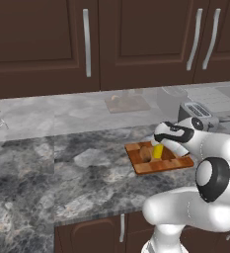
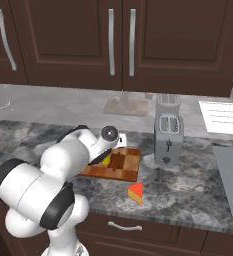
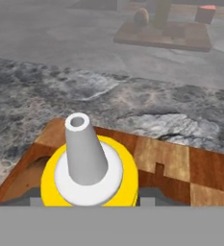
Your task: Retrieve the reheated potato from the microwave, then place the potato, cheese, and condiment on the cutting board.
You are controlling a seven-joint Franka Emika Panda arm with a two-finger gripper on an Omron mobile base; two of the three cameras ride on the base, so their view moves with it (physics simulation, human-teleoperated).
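On the cutting board [image 1: 158, 160] in the left base view, the potato [image 1: 145, 153] lies at nine o'clock of the yellow condiment bottle [image 1: 157, 151], which stands under the gripper [image 1: 162, 147]. In the right base view, the cheese [image 2: 136, 193] lies on the counter [image 2: 188, 185] at five o'clock of the board, the toaster [image 2: 168, 139] at three. In the hand view, the bottle's white nozzle [image 3: 82, 146] rises at centre, the fingers [image 3: 149, 195] pinching its yellow body from both sides. No writing is readable.

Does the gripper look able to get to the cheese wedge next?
Probably yes. The cheese wedge sits alone on open counter just off the cutting board, though the gripper is closed on the condiment bottle first.
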